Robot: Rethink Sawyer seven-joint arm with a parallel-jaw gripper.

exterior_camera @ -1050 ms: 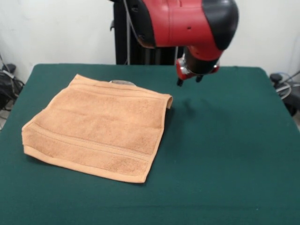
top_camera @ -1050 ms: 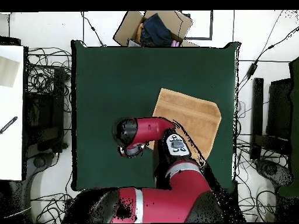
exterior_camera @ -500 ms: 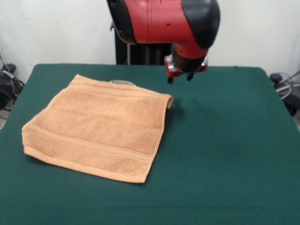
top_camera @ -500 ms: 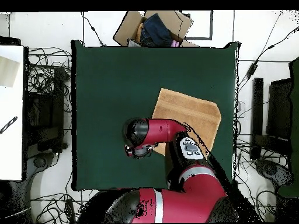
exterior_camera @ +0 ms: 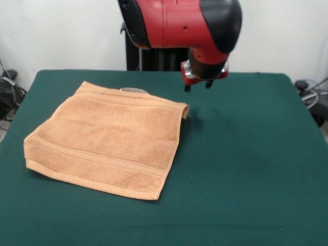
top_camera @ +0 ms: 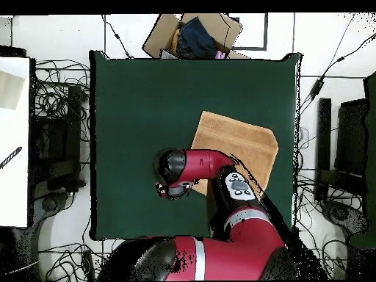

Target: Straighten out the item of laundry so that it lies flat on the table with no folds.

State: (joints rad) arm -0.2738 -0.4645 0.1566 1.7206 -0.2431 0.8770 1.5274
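Note:
The item of laundry (exterior_camera: 107, 138), a light orange-tan towel with band stripes near its hems, lies on the left half of the dark green table (exterior_camera: 246, 154). Its near and right edges look doubled and thick, and its far right corner (exterior_camera: 183, 108) curls up slightly. My gripper (exterior_camera: 197, 86) hangs above the table just beyond and to the right of that corner, open, with nothing between its short black fingertips. From overhead, the towel (top_camera: 246, 143) shows on the right half of the table (top_camera: 139, 110), and the red arm's wrist (top_camera: 174, 170) sits beside its lower left corner, covering the gripper.
An open cardboard box (top_camera: 194, 35) holding dark cloth stands beyond the table's top edge in the overhead view. Cables and dark equipment (top_camera: 55, 132) line both sides of the table. A white surface (top_camera: 13, 139) lies at the left.
The arm swung toward the towel's raised corner, leftward in the front view, then held nearly still over the last half second. The towel has not moved.

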